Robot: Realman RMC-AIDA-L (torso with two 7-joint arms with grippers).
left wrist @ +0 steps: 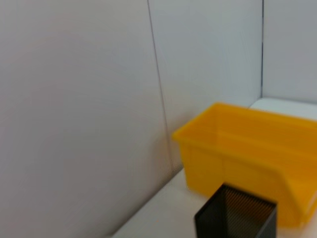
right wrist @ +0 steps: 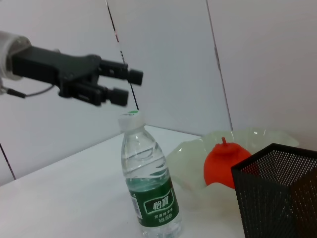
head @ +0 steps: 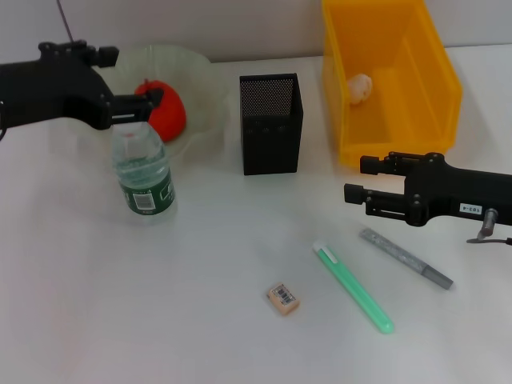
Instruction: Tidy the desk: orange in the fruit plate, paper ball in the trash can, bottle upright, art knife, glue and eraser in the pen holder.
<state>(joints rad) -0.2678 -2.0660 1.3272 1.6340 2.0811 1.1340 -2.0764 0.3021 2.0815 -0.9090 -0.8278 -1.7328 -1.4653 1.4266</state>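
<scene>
The left gripper (head: 152, 102) hangs over the far left part of the white desk (head: 200, 304), just above the cap of the bottle (head: 144, 172). Its 2 fingers are parted and grasp nothing; the right wrist view shows them apart from the cap with a gap between. The bottle stands upright with a green label, near the desk's left edge. Just behind it sits the pale fruit plate (head: 196, 76), with the orange (head: 164, 108) lying in it.

The right gripper (head: 350, 180) hovers over the right side of the desk, released, its fingers spread and holding nothing. Behind it, at the far right corner, stands the yellow trash can (head: 436, 88) with the paper ball (head: 360, 88) inside. The black mesh pen holder (head: 272, 124) stands between plate and trash can, toward the far edge.

3 items lie loose on the desk toward the near edge: the grey art knife (head: 406, 258) just below the right gripper, the green glue (head: 353, 288) beside it, and the eraser (head: 282, 298) further left.
</scene>
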